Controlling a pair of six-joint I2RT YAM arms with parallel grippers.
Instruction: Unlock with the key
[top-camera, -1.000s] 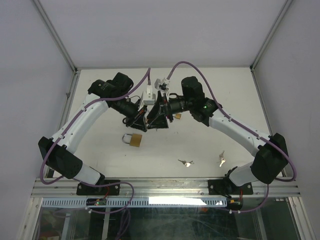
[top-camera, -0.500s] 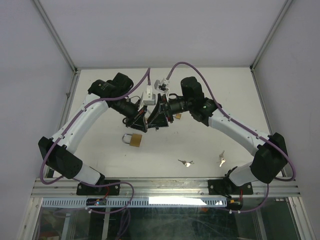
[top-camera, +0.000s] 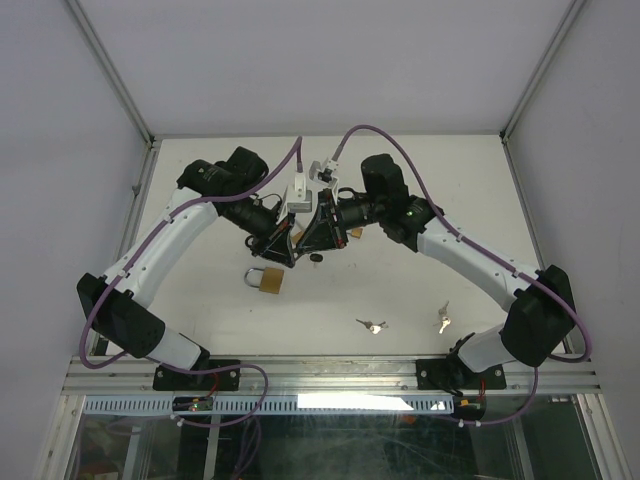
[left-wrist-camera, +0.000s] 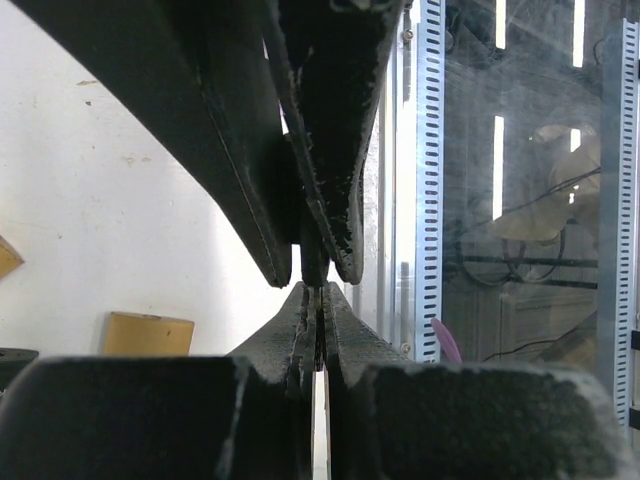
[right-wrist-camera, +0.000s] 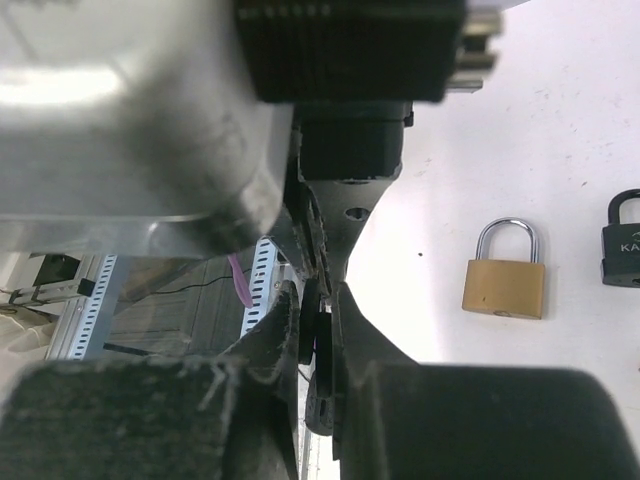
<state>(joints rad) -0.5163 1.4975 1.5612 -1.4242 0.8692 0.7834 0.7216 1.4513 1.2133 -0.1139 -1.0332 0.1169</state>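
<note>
Right gripper (right-wrist-camera: 318, 310) has just clamped onto what looks like the key (right-wrist-camera: 321, 365) that the clenched left gripper (left-wrist-camera: 316, 300) holds mid-air above the padlock (top-camera: 266, 280), so it's probably a handover.

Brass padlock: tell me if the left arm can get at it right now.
Probably yes: the brass padlock lies uncovered close by the left gripper, nothing between them. Its jaws are shut, though, so they must open first.
</note>
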